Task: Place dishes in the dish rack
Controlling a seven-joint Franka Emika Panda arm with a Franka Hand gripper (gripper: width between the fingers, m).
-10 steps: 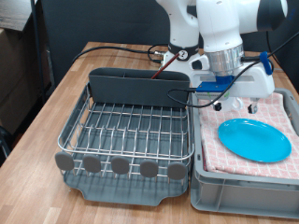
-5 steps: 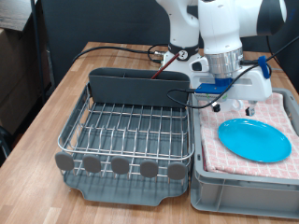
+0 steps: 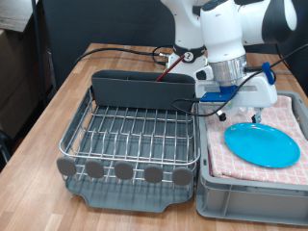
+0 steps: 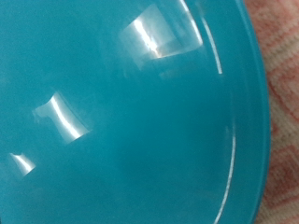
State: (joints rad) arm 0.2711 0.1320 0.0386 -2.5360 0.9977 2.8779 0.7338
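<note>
The round light-blue plate lies flat on the pink checked cloth in the grey crate at the exterior view's right. It fills the wrist view, with cloth showing at one edge. My gripper hangs just above the plate's far left rim, its two fingers spread apart and empty. The silver wire dish rack with its tall grey back compartment stands to the left of the crate and holds no dishes. A reddish-brown handle stands in the rack's back compartment.
The grey crate with the pink checked cloth sits tight against the rack's right side. Black cables run over the wooden table behind the rack. A row of grey discs lines the rack's front.
My gripper has dropped a little, closer to the plate's far rim. The plate and the rack have not moved.
</note>
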